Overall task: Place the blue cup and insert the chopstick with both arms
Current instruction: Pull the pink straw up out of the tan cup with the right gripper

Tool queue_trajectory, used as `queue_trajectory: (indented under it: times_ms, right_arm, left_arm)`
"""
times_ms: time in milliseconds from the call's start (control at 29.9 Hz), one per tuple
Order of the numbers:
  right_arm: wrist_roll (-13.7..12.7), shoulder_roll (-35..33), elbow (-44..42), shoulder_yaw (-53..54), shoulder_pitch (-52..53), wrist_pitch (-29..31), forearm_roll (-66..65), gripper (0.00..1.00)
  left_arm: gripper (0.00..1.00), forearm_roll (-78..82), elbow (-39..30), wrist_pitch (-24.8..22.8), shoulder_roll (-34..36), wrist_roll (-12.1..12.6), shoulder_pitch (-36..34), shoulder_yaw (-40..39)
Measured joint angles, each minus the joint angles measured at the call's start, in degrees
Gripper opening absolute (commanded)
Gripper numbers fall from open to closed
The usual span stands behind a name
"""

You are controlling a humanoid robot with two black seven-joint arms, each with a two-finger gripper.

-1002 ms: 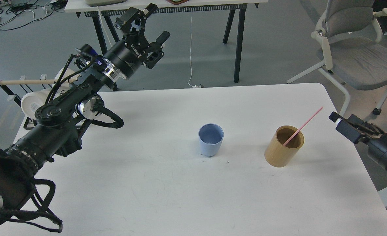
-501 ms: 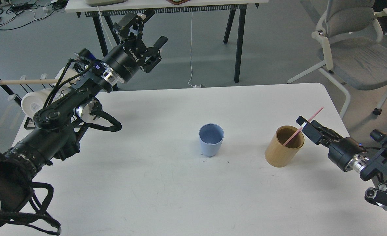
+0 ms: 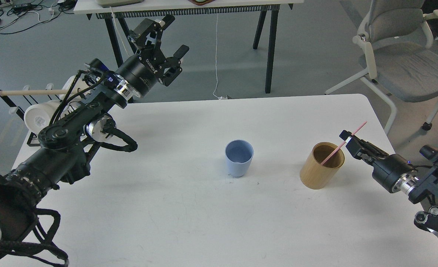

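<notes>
I am holding my right tool (image 3: pixel 347 138) right at the upper part of the thin pink chopstick (image 3: pixel 343 142), which is leaning up and to the right out of the round bamboo holder (image 3: pixel 321 165), so this arm is clearly the nearer one; I cannot tell whether its fingers are pinching the stick yet. The pale blue plastic cup (image 3: pixel 238 158) is standing upright mid-tabletop (image 3: pixel 189 222), left of the holder. My left tool (image 3: pixel 165 35) is hanging spread and empty beyond the far edge, its printed lettering turned sideways but readable.
</notes>
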Motion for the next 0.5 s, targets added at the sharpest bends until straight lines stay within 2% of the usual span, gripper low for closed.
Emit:
queue_trajectory:
  times_ms: [67,301,501]
  right_arm:
    - [0.0,-0.1,0.0,0.0,0.2,0.0,0.0,0.01]
    - [0.0,-1.2,0.7,0.1,1.4,0.0,0.0,0.0]
    - [0.0,-7.3,5.9,0.9,5.5,0.0,0.5,0.0]
  left_arm:
    - [0.89,0.0,0.0,0.0,0.0,0.0,0.1,0.0]
    - [0.89,0.0,0.0,0.0,-0.2,0.0,0.4,0.0]
    - [0.89,0.0,0.0,0.0,-0.2,0.0,0.5,0.0]
